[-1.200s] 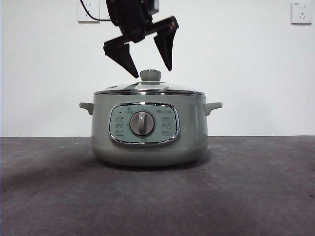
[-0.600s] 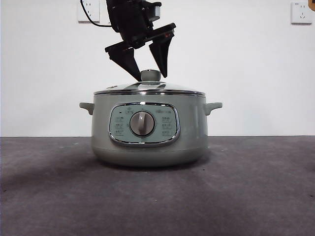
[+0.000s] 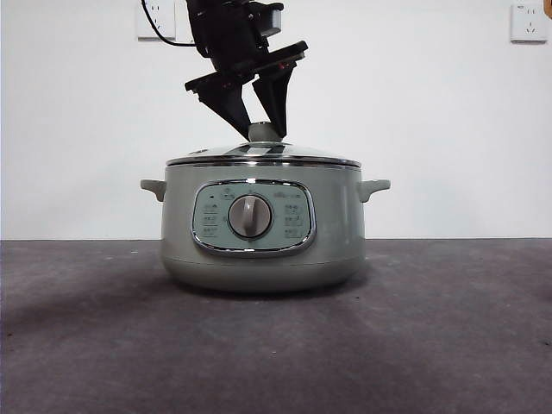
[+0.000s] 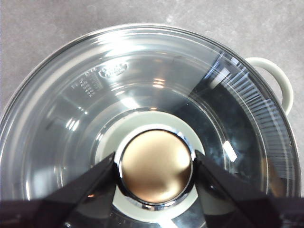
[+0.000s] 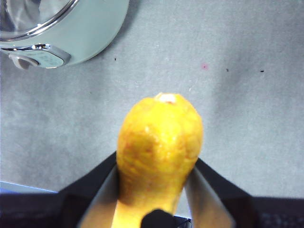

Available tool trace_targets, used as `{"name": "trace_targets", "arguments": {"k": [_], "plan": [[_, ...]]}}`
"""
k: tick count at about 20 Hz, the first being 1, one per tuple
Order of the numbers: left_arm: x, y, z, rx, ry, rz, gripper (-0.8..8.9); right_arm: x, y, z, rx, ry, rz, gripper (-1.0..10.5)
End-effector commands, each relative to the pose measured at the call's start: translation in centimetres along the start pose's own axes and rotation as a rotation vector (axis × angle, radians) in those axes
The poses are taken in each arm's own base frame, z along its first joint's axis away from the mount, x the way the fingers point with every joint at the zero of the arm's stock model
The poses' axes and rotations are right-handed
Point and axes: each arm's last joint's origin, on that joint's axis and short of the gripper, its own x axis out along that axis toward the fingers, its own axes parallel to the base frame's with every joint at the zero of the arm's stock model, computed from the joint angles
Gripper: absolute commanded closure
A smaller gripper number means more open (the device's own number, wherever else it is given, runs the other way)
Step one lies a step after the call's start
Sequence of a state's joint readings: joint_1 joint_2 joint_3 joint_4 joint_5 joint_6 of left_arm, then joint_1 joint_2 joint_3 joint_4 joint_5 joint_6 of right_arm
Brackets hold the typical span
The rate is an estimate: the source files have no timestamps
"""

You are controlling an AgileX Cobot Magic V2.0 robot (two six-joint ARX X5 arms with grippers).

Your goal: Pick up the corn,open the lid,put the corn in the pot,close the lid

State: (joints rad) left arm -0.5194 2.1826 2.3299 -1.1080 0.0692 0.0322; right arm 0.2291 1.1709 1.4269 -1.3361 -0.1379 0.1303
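Observation:
The sage-green pot [image 3: 259, 250] stands mid-table with the glass lid [image 3: 302, 156] resting on its chrome rim. My left gripper [image 3: 263, 121] comes down from above, and its two jaws are closed against the sides of the lid's knob [image 3: 264, 132]. The left wrist view shows the knob [image 4: 156, 166] pinched between the jaws of the left gripper [image 4: 156, 167], with the lid glass [image 4: 142, 85] around it. My right gripper [image 5: 156, 171] is shut on the yellow corn [image 5: 159, 137] and holds it above the table to one side of the pot [image 5: 80, 33]. It is out of the front view.
The grey table [image 3: 448, 328] stretches around the pot. A white wall with power sockets [image 3: 526, 21] stands behind. One side handle of the pot [image 4: 280, 80] shows in the left wrist view.
My left gripper has come down over the lid and its jaws have closed from wide open onto the knob. The lid stays on the pot.

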Motion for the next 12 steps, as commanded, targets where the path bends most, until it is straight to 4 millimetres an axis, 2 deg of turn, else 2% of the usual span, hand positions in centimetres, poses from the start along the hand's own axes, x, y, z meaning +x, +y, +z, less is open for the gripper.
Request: {"name": "trace_targets", "arguments": {"k": [1, 3, 7, 12], "plan": [[-1.0, 0.3, 0.7, 0.007, -0.078, -0.002, 8.26, -0.1, 0.1, 0.1, -0.016, -0.024, 0.003, 9.6], [-2.4, 0.4, 1.0, 0.005, -0.127, 0.004, 8.26, -0.1, 0.1, 0.4, -0.019, -0.052, 0.007, 9.6], [-6.6, 1.0, 1.4, 0.000, -0.238, 0.022, 8.26, 0.2, 0.1, 1.1, -0.017, -0.092, 0.012, 9.6], [-11.8, 2.6, 1.0, -0.014, -0.337, 0.109, 8.26, 1.6, 0.4, 3.1, -0.028, -0.156, 0.038, 9.6]]}}
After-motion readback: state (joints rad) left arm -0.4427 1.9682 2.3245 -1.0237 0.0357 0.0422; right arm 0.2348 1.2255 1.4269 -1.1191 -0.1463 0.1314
